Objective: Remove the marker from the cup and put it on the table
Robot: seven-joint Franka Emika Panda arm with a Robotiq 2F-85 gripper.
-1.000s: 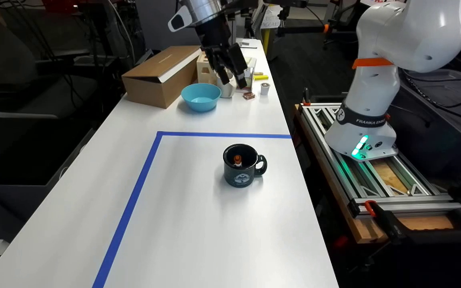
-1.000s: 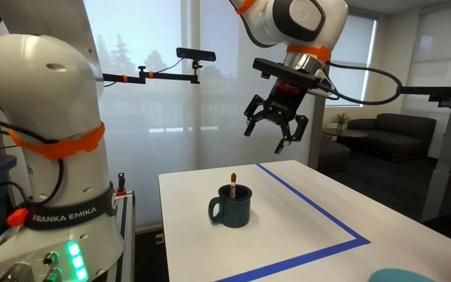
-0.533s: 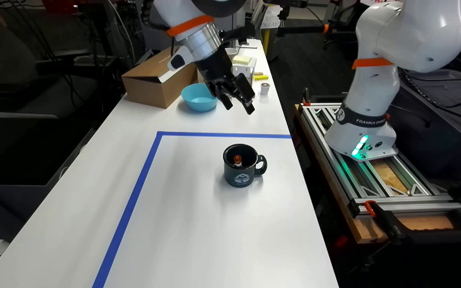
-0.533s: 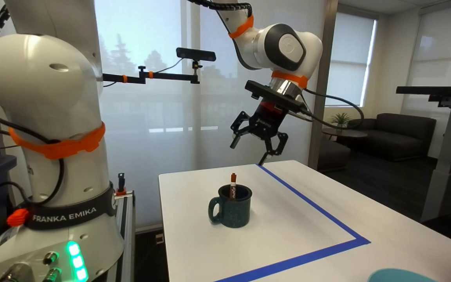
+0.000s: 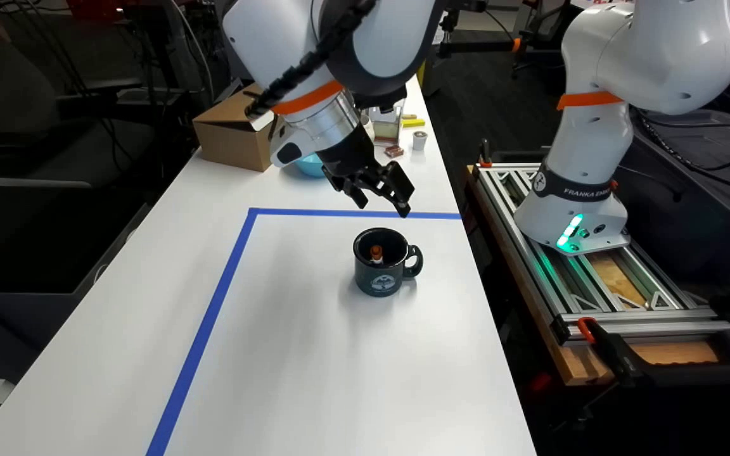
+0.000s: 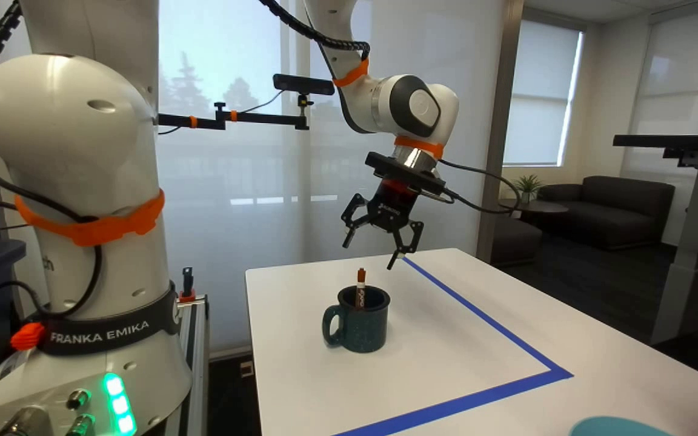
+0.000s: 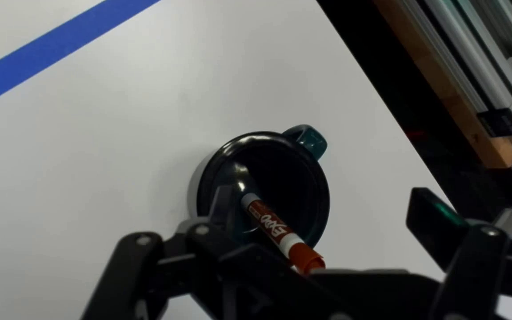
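As the Robotiq gripper [image 6: 368, 255] nears, the Expo marker [image 7: 281, 232] stands in the dark green mug [image 6: 364, 332]

Although the fingers [image 7: 431, 218] are spread wide, they hold nothing; in an exterior view air shows between their tips and the red-brown cap [image 6: 361, 274], which rises above the mug's mouth. The marker stands nearly upright, cap uppermost. In an exterior view the mug sits on the white tabletop [image 5: 314, 354] inside the blue tape [image 5: 213, 310], near the right edge, its handle [image 5: 419, 259] to the right.

It should handle as a light, stiff plastic stick: hard to break, but smooth and round, so a loose pinch could let it slip or pivot. The white band [image 7: 290, 242] where cap and barrel [image 7: 267, 218] meet looks the best hold; pulling on the cap alone might draw it off and leave the barrel behind. A straight lift seems wise, lest the lower end catch and tip the mug, and once laid down it may roll.

Compared with half a second ago, the gripper is lower and closer to the mug, and the arm [image 5: 381, 47] now covers most of the light blue bowl [image 5: 312, 168] on the far part of the tabletop. Mug and marker look unmoved.
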